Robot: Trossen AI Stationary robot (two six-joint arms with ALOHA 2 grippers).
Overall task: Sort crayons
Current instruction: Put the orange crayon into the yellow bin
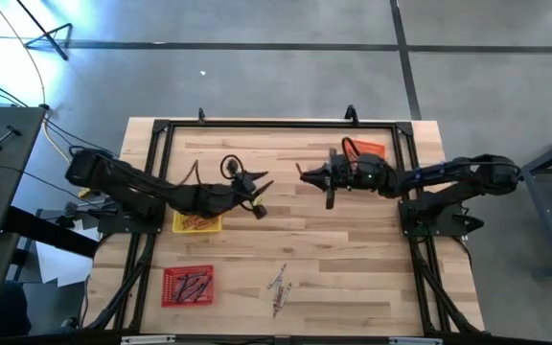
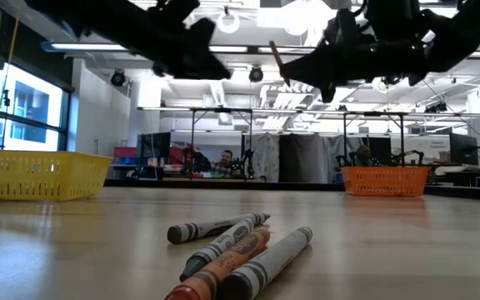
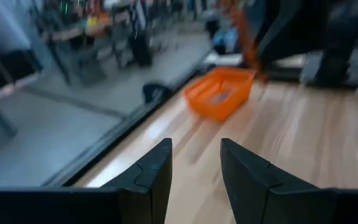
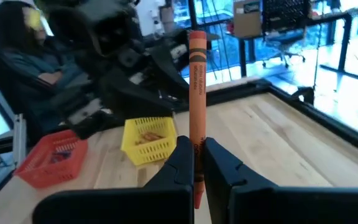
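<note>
Several crayons (image 2: 240, 250) lie loose in a small heap on the table near its front edge, and also show in the high view (image 1: 279, 287). My right gripper (image 4: 196, 146) is shut on an orange crayon (image 4: 197, 81) above the table's middle (image 1: 307, 174). My left gripper (image 3: 194, 158) is open and empty, high above the table just left of centre (image 1: 257, 199). From it the orange crayon (image 3: 246, 37) shows ahead. The yellow tray (image 1: 197, 222), red tray (image 1: 188, 285) and orange tray (image 1: 367, 150) each hold crayons. My right gripper pinches the orange crayon between its two fingers on its lower part (image 4: 197, 163), close to its bottom end. The fingers come about level from the table's right. The crayon is lifted clear of the table and sticks out past the fingertips, slanting up (image 2: 276, 57).
The yellow tray (image 2: 36, 175) stands at the left and the orange tray (image 2: 386, 179) at the far right. Black frame rails (image 1: 276, 125) edge the table. Bare wood lies between the trays and the loose crayons. People sit in the room beyond.
</note>
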